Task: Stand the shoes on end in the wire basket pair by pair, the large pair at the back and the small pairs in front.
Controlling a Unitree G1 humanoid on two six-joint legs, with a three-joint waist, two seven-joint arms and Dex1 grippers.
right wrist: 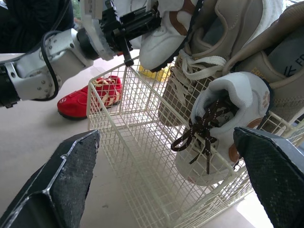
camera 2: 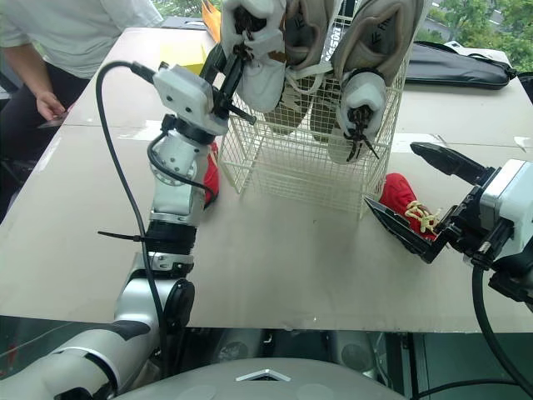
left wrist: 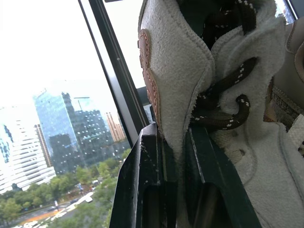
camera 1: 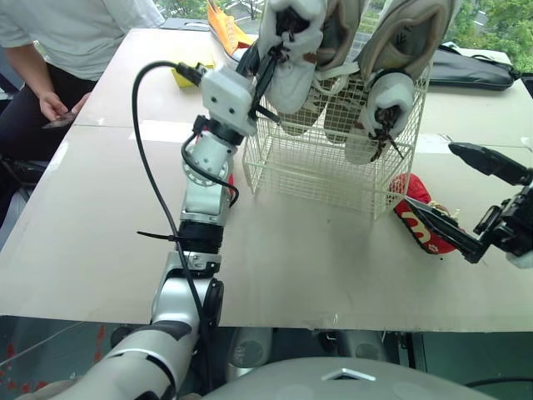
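Our left gripper is clamped on the collar of a small white sneaker, toe-down over the wire basket's front left corner, ahead of the large beige pair. We should lower it straight beside its mate before letting go. Our right gripper hangs spread wide by a red shoe.

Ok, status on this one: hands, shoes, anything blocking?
Left hand shut on white shoe over wire basket front. Right hand open, beside red shoe on table. Large pair, other white shoe standing in. Nothing blocking.
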